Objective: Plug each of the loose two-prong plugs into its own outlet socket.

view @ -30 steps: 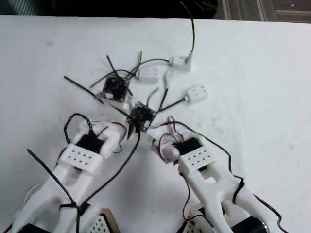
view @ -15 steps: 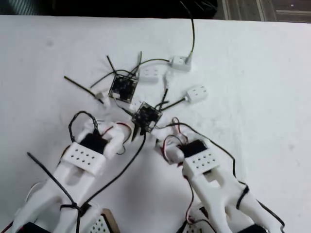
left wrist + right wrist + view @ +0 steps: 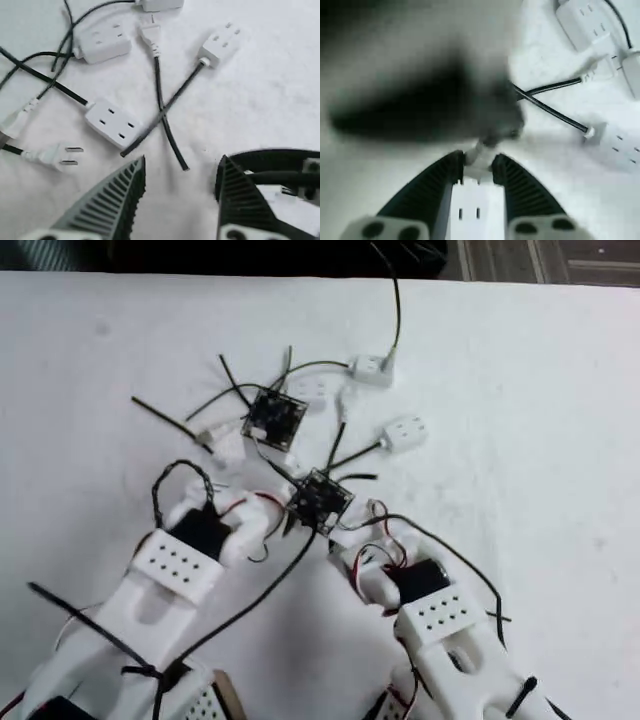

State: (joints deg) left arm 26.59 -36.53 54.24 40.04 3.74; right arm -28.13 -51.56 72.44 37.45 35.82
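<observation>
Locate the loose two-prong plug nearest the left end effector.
In the left wrist view, the two-prong plug lies unplugged on the table beside a white outlet block, just beyond the left end effector.

White two-prong plastic plug (image 3: 50,156): lies flat, prongs bare, just beside white rectangular socket block (image 3: 111,122). Second white plug (image 3: 150,35): flat, unplugged. My right gripper (image 3: 477,160) clamps what appears to be a third white socket piece (image 3: 468,210).

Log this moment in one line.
left gripper: open, empty | right gripper: shut on socket | plug: loose on table | task: not done
</observation>
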